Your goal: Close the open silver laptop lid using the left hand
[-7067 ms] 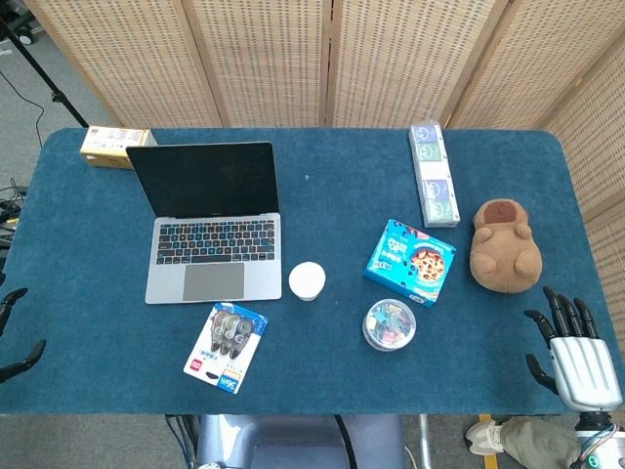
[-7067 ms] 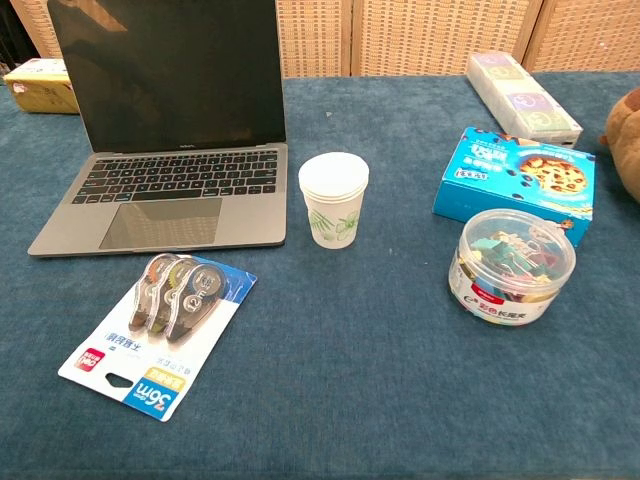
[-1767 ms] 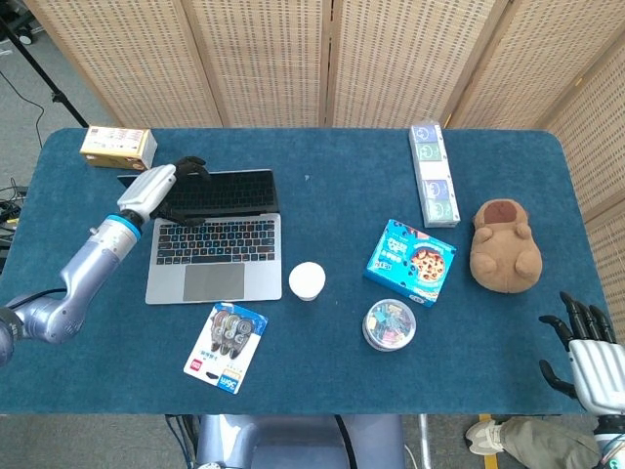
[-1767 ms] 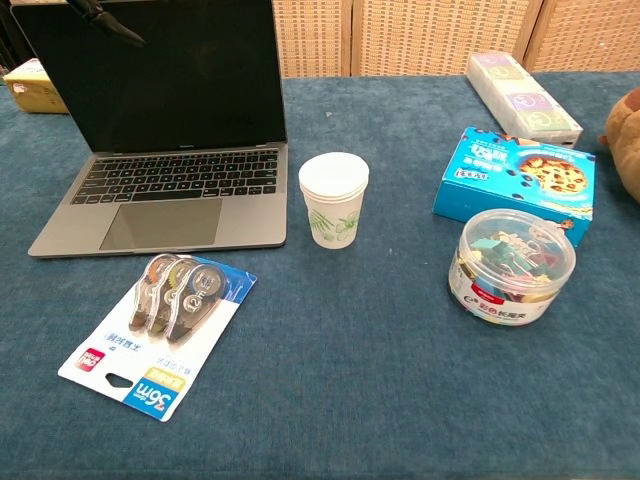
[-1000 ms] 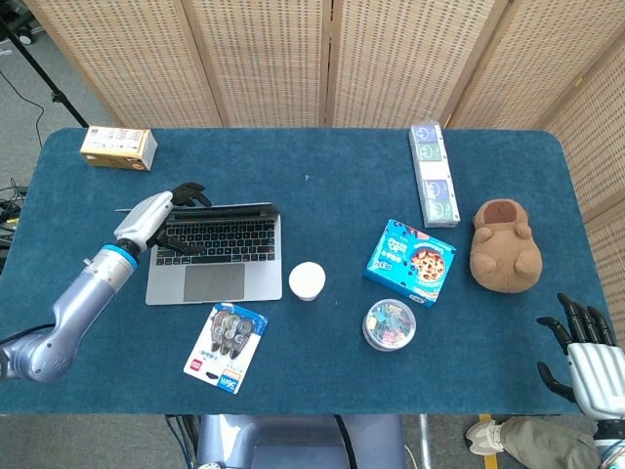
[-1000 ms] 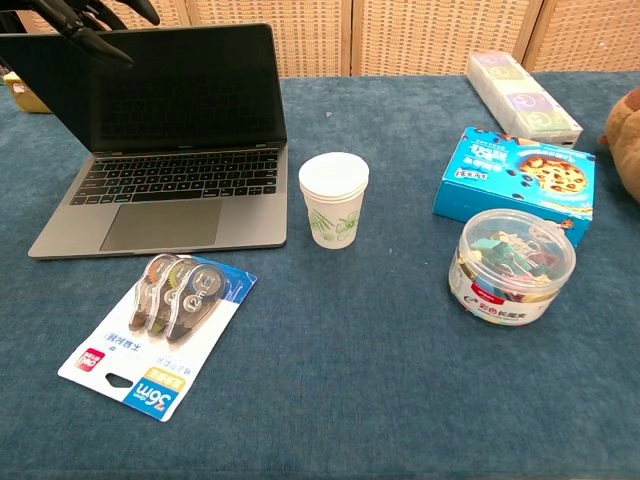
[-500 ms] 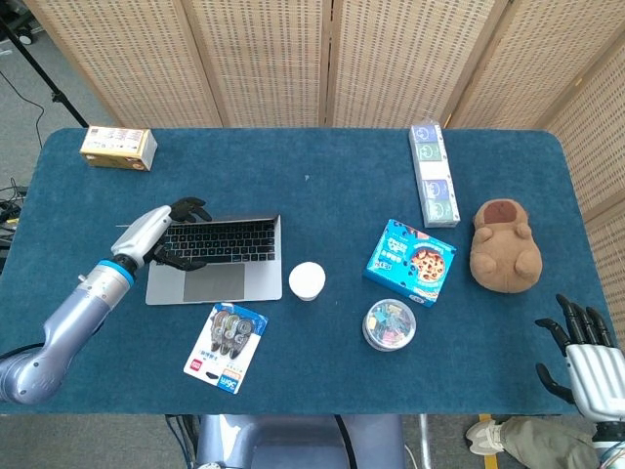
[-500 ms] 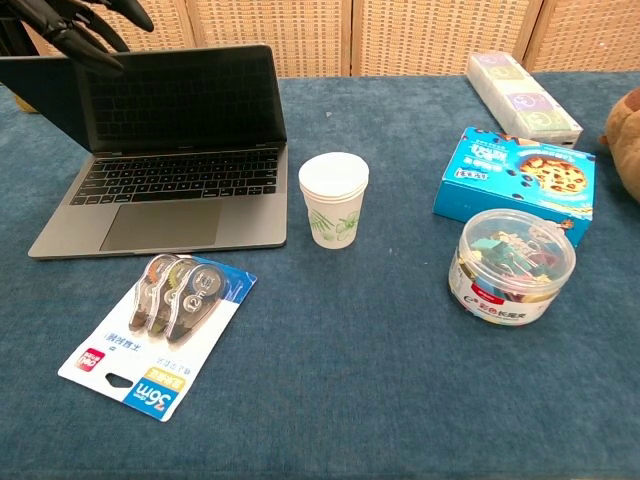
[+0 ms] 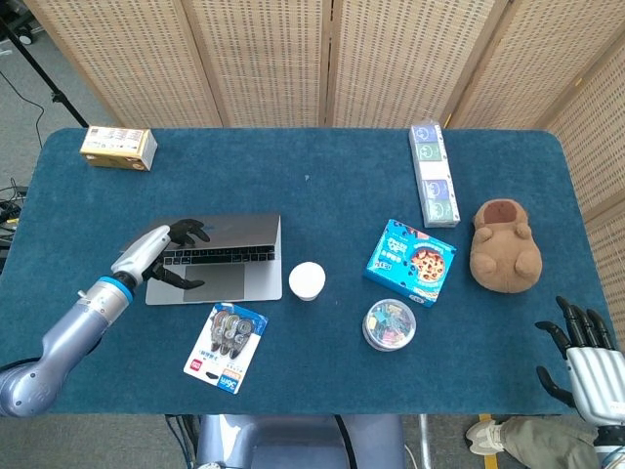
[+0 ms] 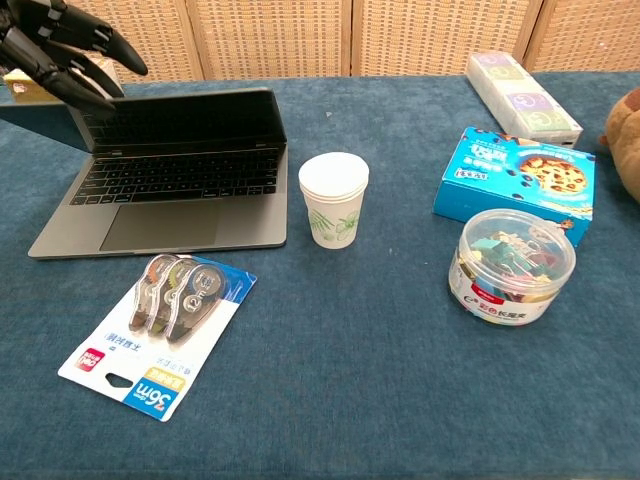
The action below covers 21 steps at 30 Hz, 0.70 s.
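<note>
The silver laptop (image 9: 239, 234) sits on the left half of the blue table, its lid tipped well forward over the keyboard (image 10: 180, 172) and roughly half shut. My left hand (image 9: 161, 252) is at the lid's left top corner (image 10: 70, 105): fingers (image 9: 192, 232) spread over the lid's back, thumb reaching below its edge. In the chest view the same left hand (image 10: 55, 45) shows at the top left. My right hand (image 9: 583, 360) hangs open over the table's near right corner, holding nothing.
A stack of paper cups (image 9: 307, 280) stands just right of the laptop. A correction-tape pack (image 9: 227, 347) lies in front of it. Further right are a blue cookie box (image 9: 410, 262), a clip jar (image 9: 389, 324), a plush capybara (image 9: 504, 244) and a long box (image 9: 433, 174). A yellow box (image 9: 117, 147) is at the far left.
The left hand has come from the table's edge to the lid's corner and pushed it forward and down; the lid went from upright to about half shut. The right hand barely moved.
</note>
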{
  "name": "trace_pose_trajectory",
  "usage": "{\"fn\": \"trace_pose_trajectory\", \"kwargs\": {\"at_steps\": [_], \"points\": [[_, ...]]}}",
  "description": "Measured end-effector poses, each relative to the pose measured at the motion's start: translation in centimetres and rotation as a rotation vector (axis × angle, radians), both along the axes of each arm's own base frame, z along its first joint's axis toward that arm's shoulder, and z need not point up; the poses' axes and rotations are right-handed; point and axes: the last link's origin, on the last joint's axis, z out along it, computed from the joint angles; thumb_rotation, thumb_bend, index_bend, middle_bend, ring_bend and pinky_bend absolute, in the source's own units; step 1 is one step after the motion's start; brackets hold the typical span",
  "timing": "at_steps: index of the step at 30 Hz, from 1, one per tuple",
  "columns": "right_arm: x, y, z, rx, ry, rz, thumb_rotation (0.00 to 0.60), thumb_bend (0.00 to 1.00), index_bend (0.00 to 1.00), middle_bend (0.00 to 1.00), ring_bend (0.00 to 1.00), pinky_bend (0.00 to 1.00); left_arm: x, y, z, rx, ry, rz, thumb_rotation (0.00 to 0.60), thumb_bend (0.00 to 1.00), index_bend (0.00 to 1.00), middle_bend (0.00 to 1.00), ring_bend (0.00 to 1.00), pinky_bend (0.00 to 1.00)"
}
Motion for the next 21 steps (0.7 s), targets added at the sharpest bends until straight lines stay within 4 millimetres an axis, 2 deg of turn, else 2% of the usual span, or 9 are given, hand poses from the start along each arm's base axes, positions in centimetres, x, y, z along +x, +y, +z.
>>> {"fn": "trace_pose_trajectory", "kwargs": {"at_steps": [11,21], "points": [[0.2,0.3,0.1,0.012,0.007,-0.008,0.600,0.35,0.26,0.00,0.00,0.00,-1.1,-1.2,-1.6,-0.057,-0.034,0.053,0.600,0.13,0.34,0.19,0.27,0.21],[0.4,0.6,0.6,0.005,0.000,-0.027,0.600,0.35,0.27,0.00,0.00,0.00,-4.0,-3.0,-4.1,-0.111,-0.056,0.150,0.600,0.13,0.34,0.19,0.27,0.21]]}}
